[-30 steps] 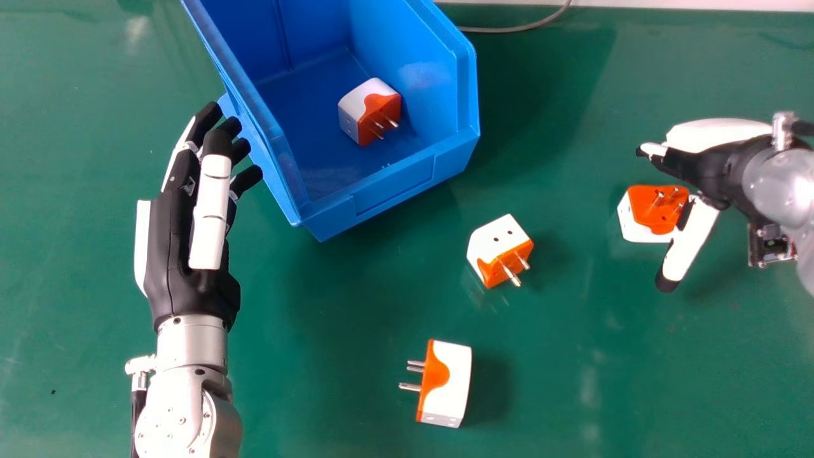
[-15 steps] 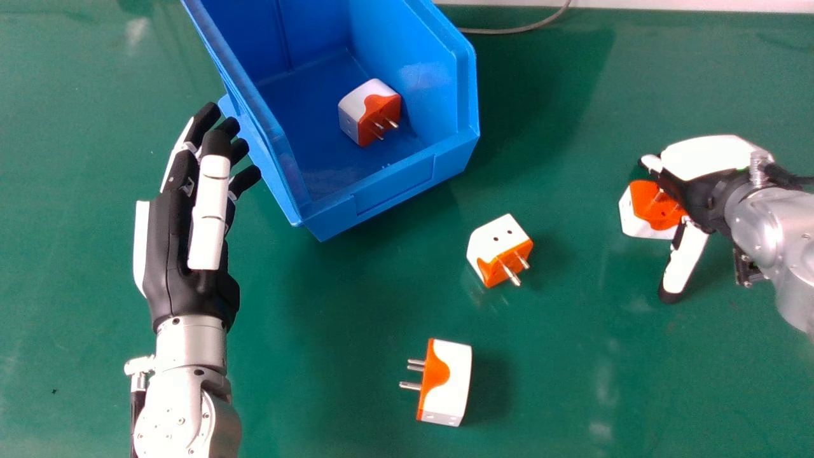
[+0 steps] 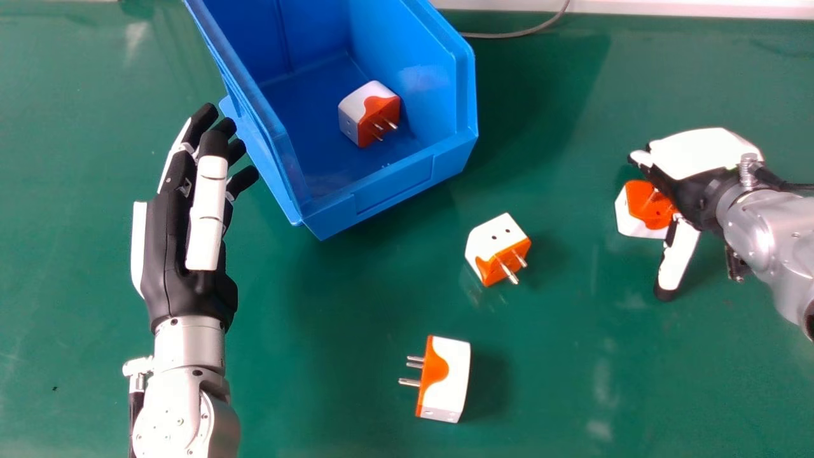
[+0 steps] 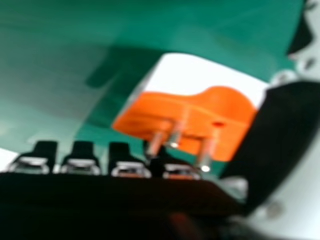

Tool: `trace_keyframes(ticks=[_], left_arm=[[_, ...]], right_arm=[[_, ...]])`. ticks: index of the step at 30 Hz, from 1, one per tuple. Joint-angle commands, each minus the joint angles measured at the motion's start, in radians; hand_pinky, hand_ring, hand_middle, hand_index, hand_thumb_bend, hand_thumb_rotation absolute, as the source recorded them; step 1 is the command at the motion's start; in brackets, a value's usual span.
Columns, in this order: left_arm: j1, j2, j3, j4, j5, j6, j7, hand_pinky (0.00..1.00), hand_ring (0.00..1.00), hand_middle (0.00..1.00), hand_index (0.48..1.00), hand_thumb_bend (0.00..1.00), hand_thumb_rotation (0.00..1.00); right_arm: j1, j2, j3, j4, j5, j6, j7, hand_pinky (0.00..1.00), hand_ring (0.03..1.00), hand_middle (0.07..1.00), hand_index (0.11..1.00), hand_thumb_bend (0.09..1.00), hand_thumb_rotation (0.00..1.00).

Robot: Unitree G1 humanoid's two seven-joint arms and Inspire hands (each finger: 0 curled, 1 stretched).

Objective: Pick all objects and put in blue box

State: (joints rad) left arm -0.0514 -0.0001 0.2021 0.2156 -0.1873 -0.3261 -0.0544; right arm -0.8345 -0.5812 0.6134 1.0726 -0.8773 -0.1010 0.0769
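Adapter seemingly ungripped, partly under loosely extended right hand; could be tipped if prongs are caught by closing fingers; left hand straight-fingered, empty.

Orange and white adapters, blue box, plain green tabletop.

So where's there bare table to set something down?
Bare table shows between the box and right hand, and between the left hand and the nearest plug. It's crowded where the right hand overhangs another plug.
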Motion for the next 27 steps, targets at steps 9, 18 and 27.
trace_keyframes(ticks=[9,18,27], left_arm=[[0.003,0.007,-0.004,-0.021,0.012,-0.017,-0.003,0.81,0.87,0.88,0.871,0.70,0.75],[0.001,0.003,-0.001,-0.023,0.003,-0.011,-0.004,0.81,0.87,0.88,0.869,0.70,0.76],[0.002,0.005,-0.002,-0.022,0.011,-0.015,-0.004,0.81,0.87,0.88,0.867,0.70,0.75]], right_arm=[[0.013,0.000,-0.068,0.031,0.078,-0.076,-0.103,0.77,0.812,0.856,0.839,0.849,0.15],[0.016,0.000,-0.067,0.034,0.084,-0.093,-0.142,0.58,0.628,0.710,0.694,0.686,0.08],[0.010,-0.012,-0.049,0.024,0.065,-0.117,-0.163,0.51,0.548,0.642,0.625,0.623,0.05]])
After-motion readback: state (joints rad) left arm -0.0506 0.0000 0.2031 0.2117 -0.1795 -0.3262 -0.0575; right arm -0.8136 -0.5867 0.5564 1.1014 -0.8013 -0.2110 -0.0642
